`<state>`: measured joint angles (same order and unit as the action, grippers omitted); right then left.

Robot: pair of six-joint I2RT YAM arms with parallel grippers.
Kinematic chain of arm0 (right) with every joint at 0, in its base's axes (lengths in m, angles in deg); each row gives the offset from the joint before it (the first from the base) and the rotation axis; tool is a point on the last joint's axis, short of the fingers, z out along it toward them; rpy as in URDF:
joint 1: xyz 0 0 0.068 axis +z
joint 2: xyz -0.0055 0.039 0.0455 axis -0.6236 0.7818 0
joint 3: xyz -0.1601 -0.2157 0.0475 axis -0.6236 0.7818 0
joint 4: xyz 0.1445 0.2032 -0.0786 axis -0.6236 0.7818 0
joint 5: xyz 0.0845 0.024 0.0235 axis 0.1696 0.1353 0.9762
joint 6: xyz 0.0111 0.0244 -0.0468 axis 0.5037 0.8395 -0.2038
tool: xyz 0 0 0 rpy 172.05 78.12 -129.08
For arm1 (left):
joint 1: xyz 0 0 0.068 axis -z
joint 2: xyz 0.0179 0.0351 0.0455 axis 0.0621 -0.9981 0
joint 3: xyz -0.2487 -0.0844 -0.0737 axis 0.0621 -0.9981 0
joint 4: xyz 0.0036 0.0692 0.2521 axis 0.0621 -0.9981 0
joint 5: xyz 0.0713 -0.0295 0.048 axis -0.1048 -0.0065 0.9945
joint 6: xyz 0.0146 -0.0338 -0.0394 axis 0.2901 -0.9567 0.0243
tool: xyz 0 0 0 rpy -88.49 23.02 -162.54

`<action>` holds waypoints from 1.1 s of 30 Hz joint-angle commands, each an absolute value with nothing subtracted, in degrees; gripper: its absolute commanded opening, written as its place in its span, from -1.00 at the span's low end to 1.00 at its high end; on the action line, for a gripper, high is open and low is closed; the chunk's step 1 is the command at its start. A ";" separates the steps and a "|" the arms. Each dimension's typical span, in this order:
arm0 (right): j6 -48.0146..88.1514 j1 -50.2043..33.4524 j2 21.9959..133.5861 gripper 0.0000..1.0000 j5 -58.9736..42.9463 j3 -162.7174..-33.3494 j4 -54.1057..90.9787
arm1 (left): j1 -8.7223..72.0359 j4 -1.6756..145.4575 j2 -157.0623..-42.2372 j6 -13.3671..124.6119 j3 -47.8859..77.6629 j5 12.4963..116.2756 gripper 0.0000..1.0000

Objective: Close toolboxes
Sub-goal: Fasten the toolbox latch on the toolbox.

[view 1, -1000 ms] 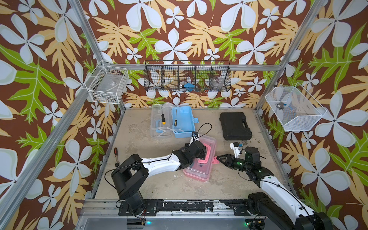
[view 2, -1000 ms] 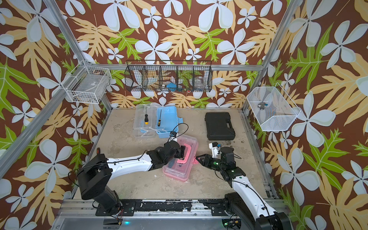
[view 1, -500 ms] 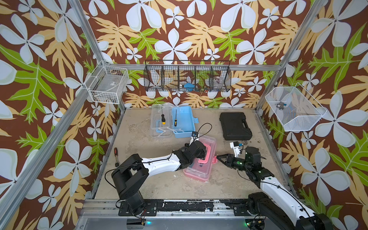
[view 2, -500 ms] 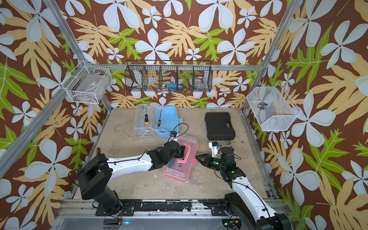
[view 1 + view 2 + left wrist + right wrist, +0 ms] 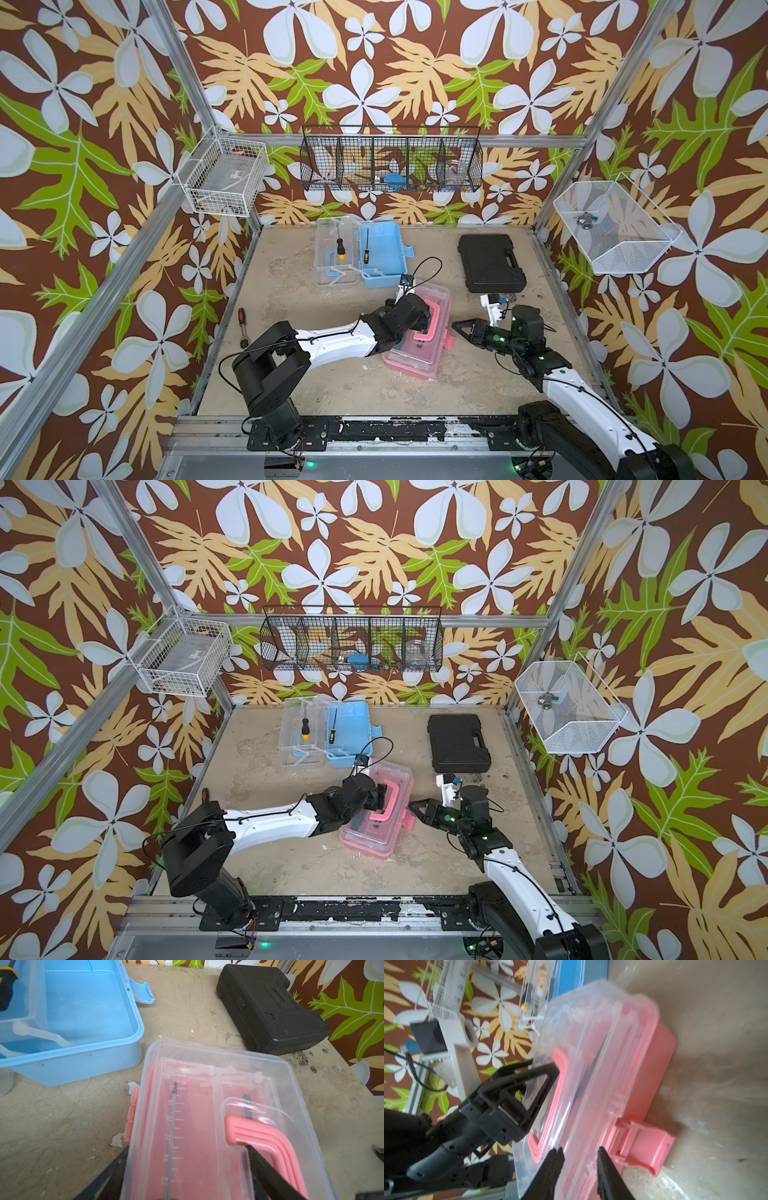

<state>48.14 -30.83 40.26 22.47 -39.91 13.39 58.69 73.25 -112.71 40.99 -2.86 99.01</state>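
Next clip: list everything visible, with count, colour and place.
Lid-down plastic toolbox: 1, pink base with clear lid, table centre.
Open plastic toolbox: 1, light-blue base with clear lid, table rear.
Screwdrivers: 2, black-and-yellow handles, in the open toolbox.
Flat hard case: 1, black, rear right.
Handled tool: 1, red-and-black, table's left edge.
Wire baskets: 3, two white, one black, on the walls.
Left gripper: 1, black, open over pink toolbox.
Right gripper: 1, black, open beside its latch.
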 commanded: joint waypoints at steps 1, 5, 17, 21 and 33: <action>48.42 -34.07 41.04 -0.11 26.40 -35.55 10.85 | 59.24 60.39 -114.48 37.46 -4.69 84.59 -0.92; 53.49 -34.18 45.49 0.14 29.66 -29.99 -0.79 | 59.21 61.24 -114.75 37.33 -4.95 83.13 -0.92; 60.50 -34.14 53.71 0.32 32.16 -24.06 -21.17 | 53.10 69.55 -110.50 36.24 -14.33 74.63 -0.98; 64.89 -34.18 59.01 0.37 33.55 -22.53 -32.87 | 52.95 71.32 -109.96 35.47 -15.28 72.71 -0.99; 75.71 -30.49 70.87 0.34 34.46 -17.30 -59.65 | 52.95 65.79 -110.97 36.53 -12.51 77.59 -1.00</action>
<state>71.78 -31.81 69.87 33.09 -21.69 -48.03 52.68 86.87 -108.95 38.58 -11.50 80.89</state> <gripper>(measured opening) 0.674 0.798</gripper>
